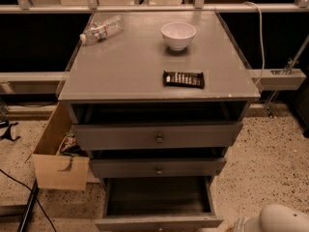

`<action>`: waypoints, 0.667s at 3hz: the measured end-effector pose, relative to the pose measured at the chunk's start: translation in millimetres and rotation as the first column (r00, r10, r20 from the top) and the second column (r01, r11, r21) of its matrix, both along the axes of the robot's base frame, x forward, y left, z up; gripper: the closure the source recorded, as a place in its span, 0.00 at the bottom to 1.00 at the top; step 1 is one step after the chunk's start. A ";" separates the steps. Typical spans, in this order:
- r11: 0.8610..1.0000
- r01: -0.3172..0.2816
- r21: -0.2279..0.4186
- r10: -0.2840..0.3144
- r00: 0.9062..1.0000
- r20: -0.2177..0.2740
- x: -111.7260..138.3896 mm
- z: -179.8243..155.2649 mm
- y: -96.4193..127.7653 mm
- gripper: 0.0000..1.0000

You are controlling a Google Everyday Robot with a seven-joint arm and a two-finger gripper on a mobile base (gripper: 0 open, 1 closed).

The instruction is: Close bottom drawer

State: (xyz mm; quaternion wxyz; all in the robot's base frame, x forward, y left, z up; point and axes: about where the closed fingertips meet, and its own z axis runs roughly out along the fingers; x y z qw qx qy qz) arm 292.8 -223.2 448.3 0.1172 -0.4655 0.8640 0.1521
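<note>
Camera view.

1. Tool point(241, 224): at the lower right corner of the view, low over the floor, at the left end of a white rounded arm segment point(285, 220). Only a small pale part shows at the bottom edge. Open or closed: cannot tell.

2. Bottom drawer point(145, 223): grey, lowest of three, just left of the tool. Pulled well out, its dark inside open to view from above. Its front lies along the bottom edge of the view, its right corner close beside the tool; contact cannot be told.

3. Middle drawer point(135, 168): grey front with a small round knob, above and left of the tool, standing out a little.

4. Top drawer point(125, 137): taller grey front with a round knob, further up and left of the tool, also partly out.

5. Table point(120, 69): grey flat top over the drawers, up and away from the tool.

6. White bowl point(178, 35): upright on the table, far side from the tool.

7. Dark wrapped bar point(183, 79): flat on the table, on the side nearer the tool.

8. Plastic bottle point(101, 30): lying on its side at the table's far left corner, farthest from the tool.

9. Cardboard box point(58, 170): on the floor left of the table, well apart from the tool, open-topped.

10. Speckled floor point(270, 163): directly above the tool in the view.
</note>
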 end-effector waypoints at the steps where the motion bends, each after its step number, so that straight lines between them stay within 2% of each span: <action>1: 1.000 0.001 0.021 -0.001 1.000 0.007 0.4 -27.8 3.0 1.00; 2: 0.997 -0.035 0.064 0.031 0.998 0.057 11.1 -90.1 19.1 1.00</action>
